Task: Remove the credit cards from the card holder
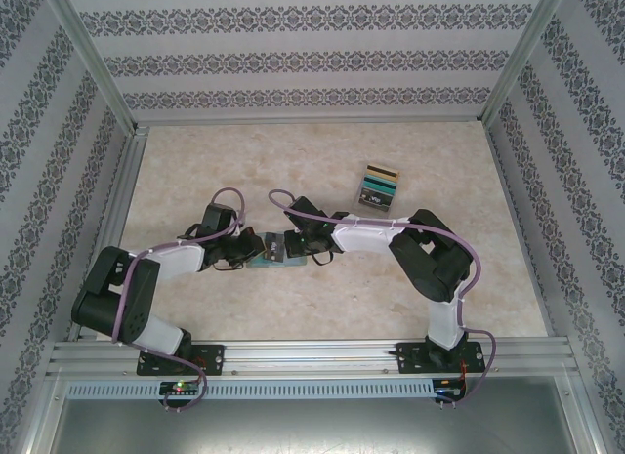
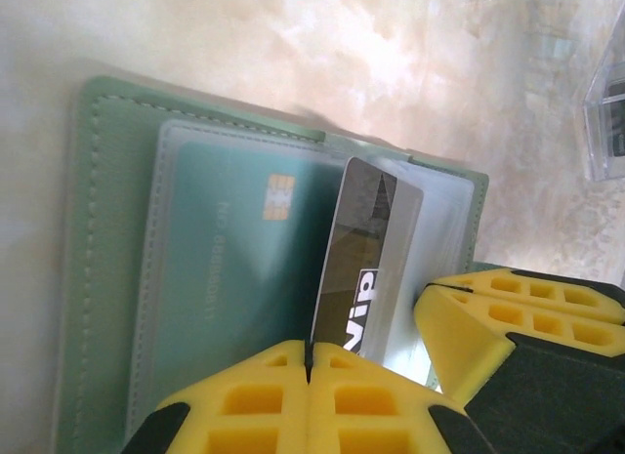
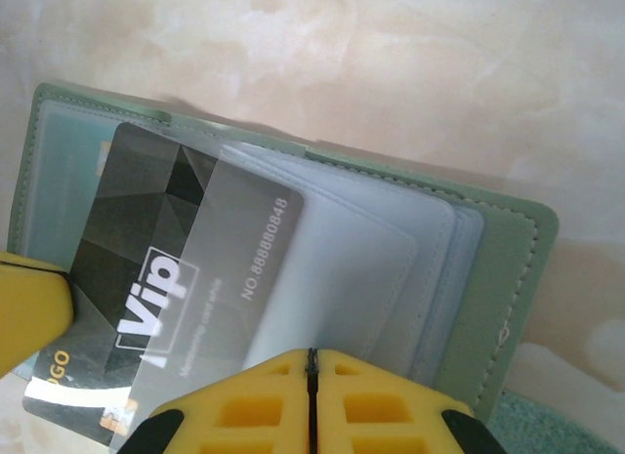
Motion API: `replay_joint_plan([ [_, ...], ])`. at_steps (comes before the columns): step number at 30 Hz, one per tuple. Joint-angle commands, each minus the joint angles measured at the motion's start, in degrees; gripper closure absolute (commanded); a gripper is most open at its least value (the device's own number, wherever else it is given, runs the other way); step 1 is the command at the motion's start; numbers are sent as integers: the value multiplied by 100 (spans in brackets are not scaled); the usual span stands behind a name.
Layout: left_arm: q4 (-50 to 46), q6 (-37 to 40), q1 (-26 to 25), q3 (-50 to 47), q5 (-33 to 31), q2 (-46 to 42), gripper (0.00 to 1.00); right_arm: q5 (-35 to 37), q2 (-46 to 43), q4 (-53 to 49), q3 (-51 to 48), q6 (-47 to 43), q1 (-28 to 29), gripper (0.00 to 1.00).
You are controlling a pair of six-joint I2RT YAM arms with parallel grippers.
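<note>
While the grey VIP card [image 3: 166,278] sits only partly out of its clear sleeve [image 3: 361,268], 1 corner raised off the card holder [image 3: 498,278] and the rest lapping the sleeve mouth, the likeliest trouble is a drag. I judge that a slanted pull would wedge the card's far edge in the pocket and lift the whole holder with it.

The holder lies open and flat on the worktop [image 1: 293,161] between the 2 arms. A teal card [image 2: 225,268] with a gold chip rests in the holder's sleeve next to the grey one.

The left tool [image 2: 308,361] has its fingers pressed together. The grey card's lower corner runs straight into their seam, so it looks clamped on that corner. A grip that shallow could slip off the slick plastic and let the card drop back onto the holder.

The right tool [image 3: 311,371] has its fingers slightly apart. It lies over the loose sleeve pages on the holder's side away from the teal card. Whether it presses down on a page I cannot tell. If it presses too lightly, the holder may slide or fold shut. The 2 tools are also close together over the holder and could knock.

Well beyond the holder, a clear stand [image 1: 379,187] carries other cards.
</note>
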Motion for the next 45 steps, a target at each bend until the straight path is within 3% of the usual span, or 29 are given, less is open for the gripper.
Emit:
replay_joint_plan([
  [1,-386,246,104,-123,-345,-248,100,57,13,-193,-166,71,-60,90],
  [12,-1245,699,333,-110,-782,-896,100,40,-17,-189,-145,35,-68,89],
  [17,-1429,645,342,9,-671,-1269,100,96,-181,-210,-166,5,-104,88],
  [22,-1352,475,341,132,-270,-1687,100,304,-658,-298,-174,-17,-213,72],
  [26,-1114,221,336,140,-26,-1978,100,243,-1095,-248,-248,20,-281,69],
  [34,60,-641,336,162,701,-1949,100,-1039,-1801,992,-813,740,-537,69],
  [45,1292,-1410,339,230,1095,-1570,100,-2114,-1733,2806,-1383,2140,-920,73],
])
